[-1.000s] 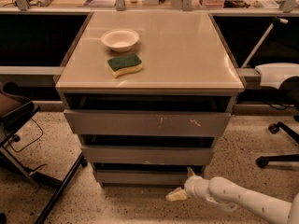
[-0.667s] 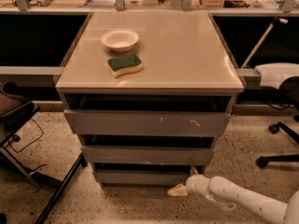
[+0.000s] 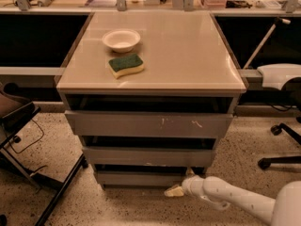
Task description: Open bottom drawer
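Observation:
The bottom drawer [image 3: 141, 178] is the lowest and narrowest of three grey handleless fronts in the cabinet, plain and unmarked. It sits nearly flush under the middle drawer [image 3: 148, 156]. My gripper [image 3: 175, 190] is at the end of the white arm reaching in from the lower right. It is low near the floor, at the lower right of the bottom drawer's front, tips pointing left.
The top drawer [image 3: 148, 124] has white scratch marks. On the tan countertop [image 3: 188, 51] lie a white bowl [image 3: 121, 39] and a green-and-yellow sponge [image 3: 126, 65]. Black chair legs [image 3: 56, 192] stand at left. An office chair base [image 3: 280, 149] stands at right.
My gripper has moved slightly left along the floor toward the bottom drawer's front. The drawers have not visibly moved.

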Action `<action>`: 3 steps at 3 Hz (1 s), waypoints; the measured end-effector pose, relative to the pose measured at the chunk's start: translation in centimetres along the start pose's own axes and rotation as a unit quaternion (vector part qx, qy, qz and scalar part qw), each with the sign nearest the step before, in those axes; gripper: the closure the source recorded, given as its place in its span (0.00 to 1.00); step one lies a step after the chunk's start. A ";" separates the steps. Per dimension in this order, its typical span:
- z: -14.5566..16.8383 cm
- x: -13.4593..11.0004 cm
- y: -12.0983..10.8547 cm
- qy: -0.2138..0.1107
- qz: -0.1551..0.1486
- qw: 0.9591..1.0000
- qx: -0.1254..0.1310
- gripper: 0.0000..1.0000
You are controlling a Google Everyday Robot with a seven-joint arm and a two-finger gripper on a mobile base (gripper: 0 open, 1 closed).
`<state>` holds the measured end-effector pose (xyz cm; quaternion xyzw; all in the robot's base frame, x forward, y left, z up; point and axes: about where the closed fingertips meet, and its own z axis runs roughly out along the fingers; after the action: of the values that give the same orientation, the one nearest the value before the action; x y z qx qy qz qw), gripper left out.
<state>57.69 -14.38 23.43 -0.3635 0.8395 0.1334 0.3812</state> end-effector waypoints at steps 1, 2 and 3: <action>6.3 -1.2 0.0 0.001 -0.001 1.000 -0.005 0.00; 6.3 -1.2 0.0 0.001 -0.001 1.000 -0.005 0.00; 6.3 -1.2 0.0 0.001 -0.001 1.000 -0.005 0.19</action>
<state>61.65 -10.57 20.06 -0.3663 0.8388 0.1373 0.3787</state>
